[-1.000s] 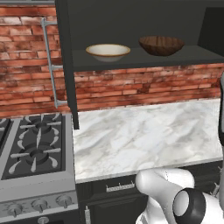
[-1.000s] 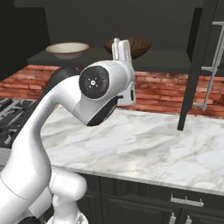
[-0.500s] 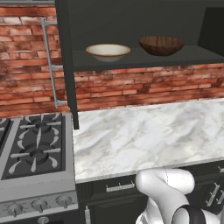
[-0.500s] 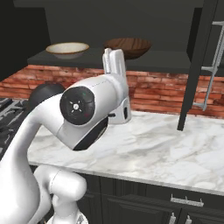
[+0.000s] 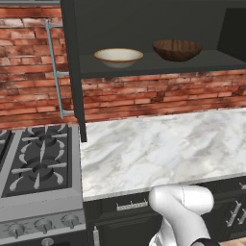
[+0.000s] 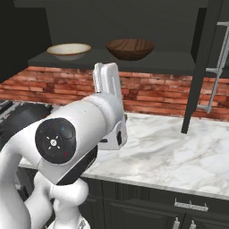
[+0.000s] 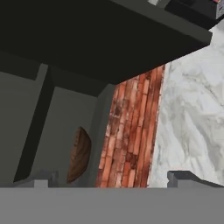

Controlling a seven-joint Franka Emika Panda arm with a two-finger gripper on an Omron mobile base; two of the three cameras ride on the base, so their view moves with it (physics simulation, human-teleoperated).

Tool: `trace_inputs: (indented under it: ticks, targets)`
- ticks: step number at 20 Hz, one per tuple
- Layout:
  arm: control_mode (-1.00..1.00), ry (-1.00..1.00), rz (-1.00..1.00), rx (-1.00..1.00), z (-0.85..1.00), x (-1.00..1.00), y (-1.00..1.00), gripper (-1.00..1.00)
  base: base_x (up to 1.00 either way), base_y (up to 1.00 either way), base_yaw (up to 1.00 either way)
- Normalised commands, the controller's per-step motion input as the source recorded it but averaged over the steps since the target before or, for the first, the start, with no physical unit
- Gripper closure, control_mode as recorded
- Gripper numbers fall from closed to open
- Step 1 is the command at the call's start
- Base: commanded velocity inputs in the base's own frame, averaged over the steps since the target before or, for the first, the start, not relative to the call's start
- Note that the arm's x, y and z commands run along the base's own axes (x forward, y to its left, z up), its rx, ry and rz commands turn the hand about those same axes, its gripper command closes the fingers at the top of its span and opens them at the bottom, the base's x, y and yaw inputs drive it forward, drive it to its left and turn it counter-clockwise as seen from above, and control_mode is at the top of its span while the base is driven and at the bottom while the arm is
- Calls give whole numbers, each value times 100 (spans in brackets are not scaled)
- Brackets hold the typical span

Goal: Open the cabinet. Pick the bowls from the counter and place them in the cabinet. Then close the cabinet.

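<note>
The cabinet [image 5: 144, 21] stands open, its left door [image 5: 72, 72] swung out edge-on. On its shelf sit both bowls: the cream one [image 5: 118, 56] on the left and the dark wood-grain one [image 5: 177, 49] to its right. In the right base view the cream bowl [image 6: 68, 50] and brown bowl [image 6: 130, 48] rest above my raised white hand [image 6: 106, 80], which is below the shelf edge and apart from them. In the hand view my gripper [image 7: 111, 179] is open with nothing between its fingertips [image 7: 183, 177], and the brown bowl [image 7: 80, 153] shows past them.
The marble counter [image 5: 158, 144] runs under the cabinet, backed by a brick wall [image 5: 144, 93]. A gas stovetop [image 5: 38, 161] lies to the left. The right cabinet door [image 6: 203, 67] hangs open over the counter with its bar handle [image 6: 218, 62]. Dark drawers [image 5: 125, 206] line the front.
My arm has drawn back and down from the shelf, with the hand now lower and farther from the brown bowl. Both bowls stayed put on the shelf.
</note>
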Motion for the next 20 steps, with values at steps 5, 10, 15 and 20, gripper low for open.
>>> trace_inputs:
  ticks: [5,10,15,20]
  targets:
    - [-100,-6,0,0,-14,-73,0,-100,0,0,0]
    - [-100,-5,0,0,-18,-66,13,-100,0,0,0]
    - [-100,-5,0,0,-19,-59,9,-100,0,0,0]
    - [-100,-3,0,0,-14,-35,5,-100,0,0,0]
